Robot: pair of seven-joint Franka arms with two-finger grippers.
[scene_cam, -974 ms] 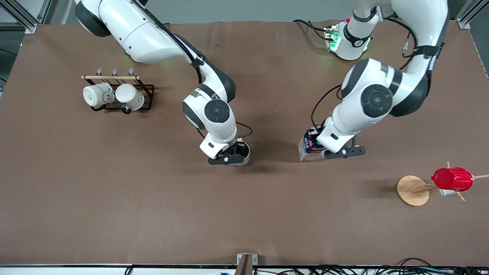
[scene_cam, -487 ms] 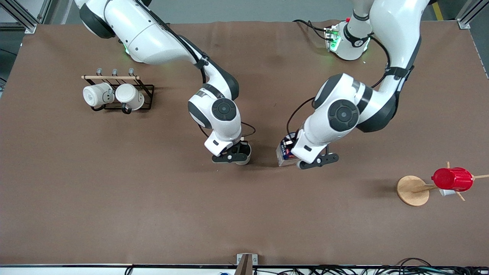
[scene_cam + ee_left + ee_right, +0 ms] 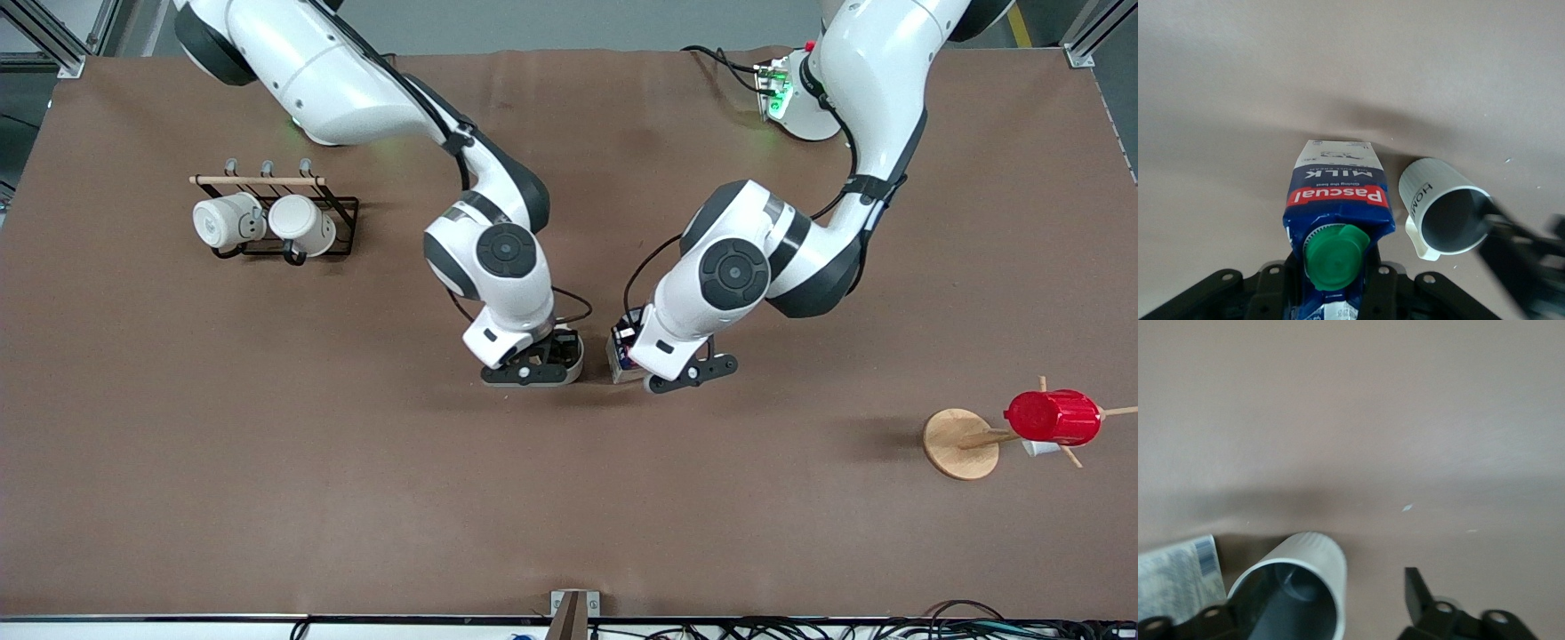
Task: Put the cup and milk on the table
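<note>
Over comes the left arm, carrying the milk [image 3: 620,351] from its own end of the table [image 3: 569,516] toward the middle, and now the carton sits just beside the cup [image 3: 573,349], which has hardly shifted. We see the left gripper [image 3: 649,369] clamped on the carton's upper part, just under the round green cap [image 3: 1333,257]. The right gripper [image 3: 533,369] is low over the cup with its fingers apart, one of them clear of the wall.

We'd say the step now is setting the milk down. Lower it straight until the flat base bears fully on the matte, faintly creased brown covering, then let go without nudging the cup. The carton is thin glossy board, tall and narrow, so we'd expect it to tip easily. The cup looks hard, smooth and round, cream outside and grey within, with small dark lettering.
</note>
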